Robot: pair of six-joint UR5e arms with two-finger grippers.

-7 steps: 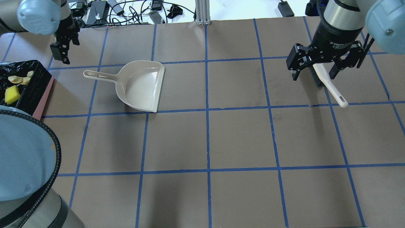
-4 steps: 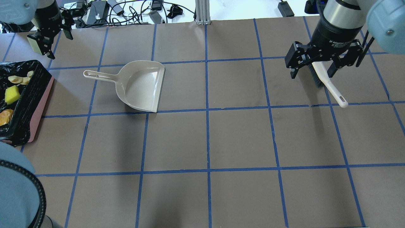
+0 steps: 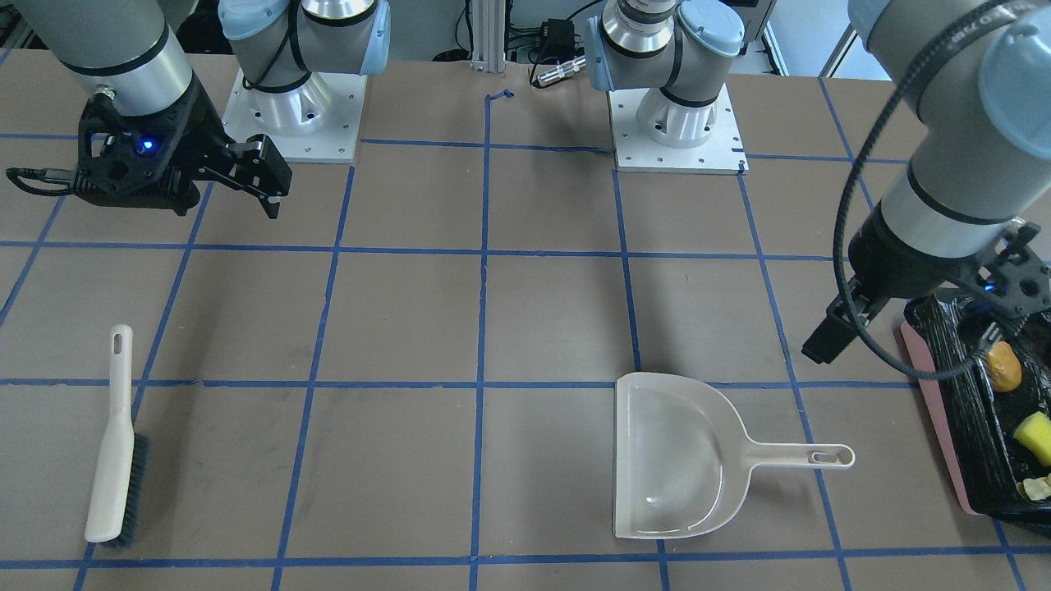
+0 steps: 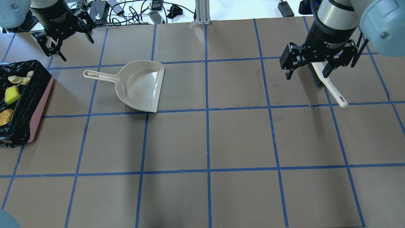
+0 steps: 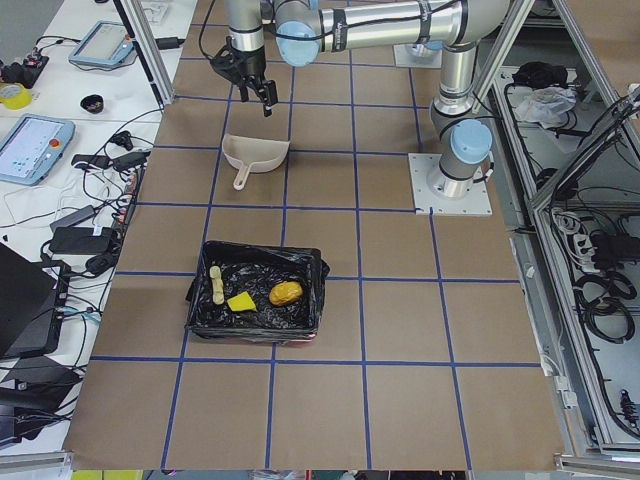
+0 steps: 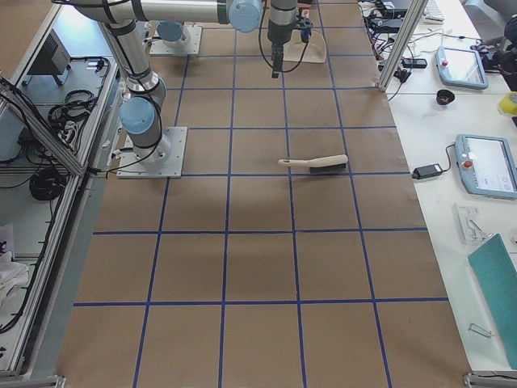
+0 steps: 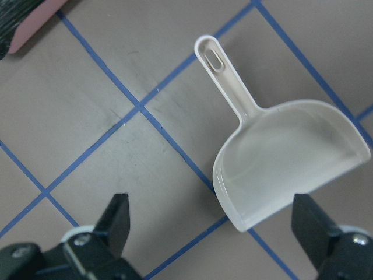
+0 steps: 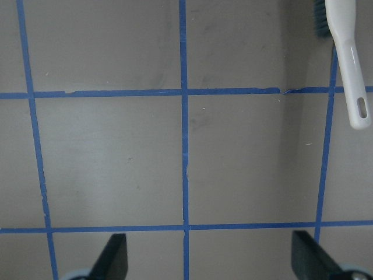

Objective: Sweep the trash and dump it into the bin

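Trash (image 4: pixel 12 95) in bin (image 4: pixel 40 104); left pincer (image 7: pixel 213 224), right pincer (image 4: pixel 306 75) agape.

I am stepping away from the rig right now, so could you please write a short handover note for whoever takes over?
Left gripper: open, empty, raised above the dustpan.
Right gripper: open, empty, raised near the brush.
Dustpan and brush both lie on the table, unheld; the pan is empty.
Bin holds the potato-like piece, sponge wedge and croissant-like piece.
Done: all three trash items are in the bin.
Left: probably only parking the arms.
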